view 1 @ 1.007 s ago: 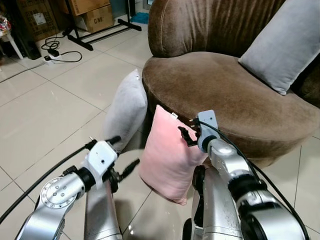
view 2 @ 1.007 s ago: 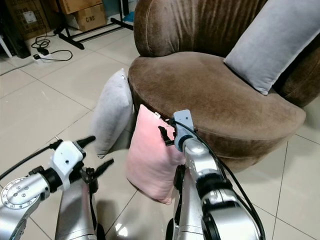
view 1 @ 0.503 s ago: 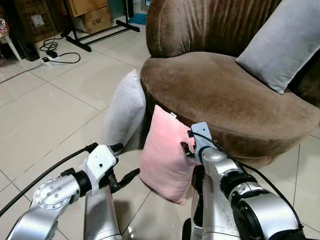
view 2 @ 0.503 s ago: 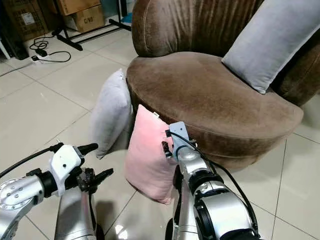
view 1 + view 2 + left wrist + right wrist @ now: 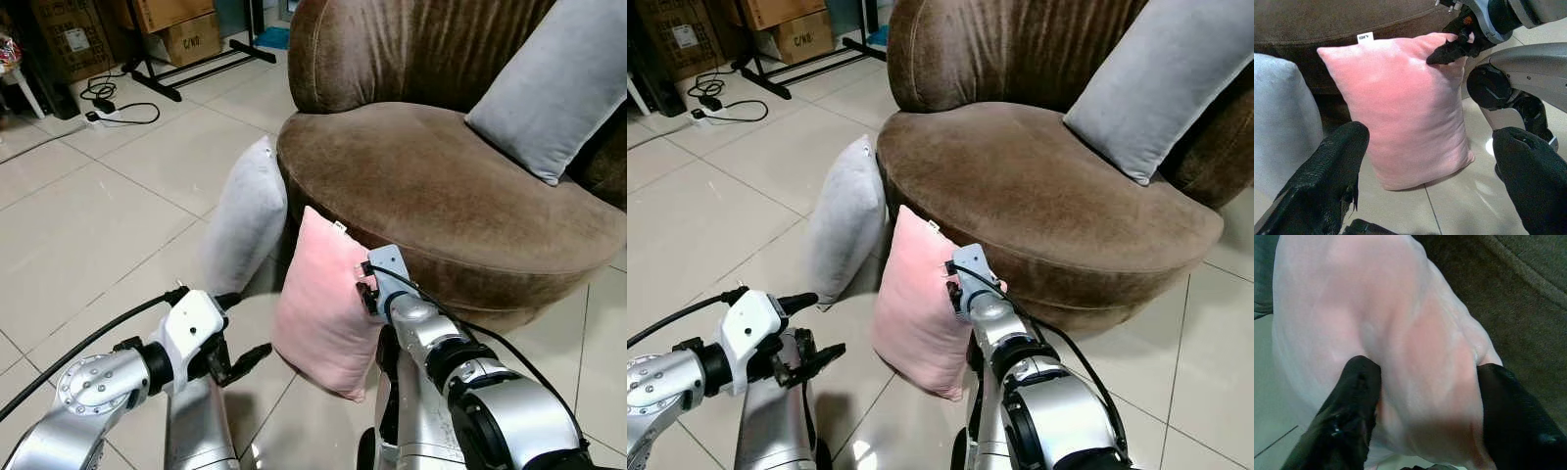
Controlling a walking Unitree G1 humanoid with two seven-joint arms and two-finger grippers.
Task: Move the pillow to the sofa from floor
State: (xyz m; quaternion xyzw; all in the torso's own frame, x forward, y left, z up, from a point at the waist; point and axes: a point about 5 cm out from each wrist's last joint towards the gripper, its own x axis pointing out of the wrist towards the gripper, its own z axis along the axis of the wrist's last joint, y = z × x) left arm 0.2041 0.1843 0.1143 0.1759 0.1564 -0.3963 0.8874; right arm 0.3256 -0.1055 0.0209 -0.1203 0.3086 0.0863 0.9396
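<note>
Two pillows lean on the tiled floor against the front of the round brown sofa: a pink pillow standing on its lower edge, and a grey pillow just beside it on the robot's left, touching the sofa's base. A third, larger grey cushion rests on the seat against the backrest, well apart from the other two.

The right gripper is at the upper right corner of the pink pillow, fingers spread wide with the soft edge bulging between them — they press into the fabric on both sides, straddling the corner rather than pinching it flat. In the left wrist view one black fingertip of it lies on the pillow's front face, well away from the small white tag.

The left gripper hovers low over the floor, on the robot's left of the pink pillow and apart from it, aimed at its face. Its fingers stand wide open with nothing between them.

Beyond the sofa, cardboard boxes, a black stand's feet and a power strip with cables sit on the floor.
</note>
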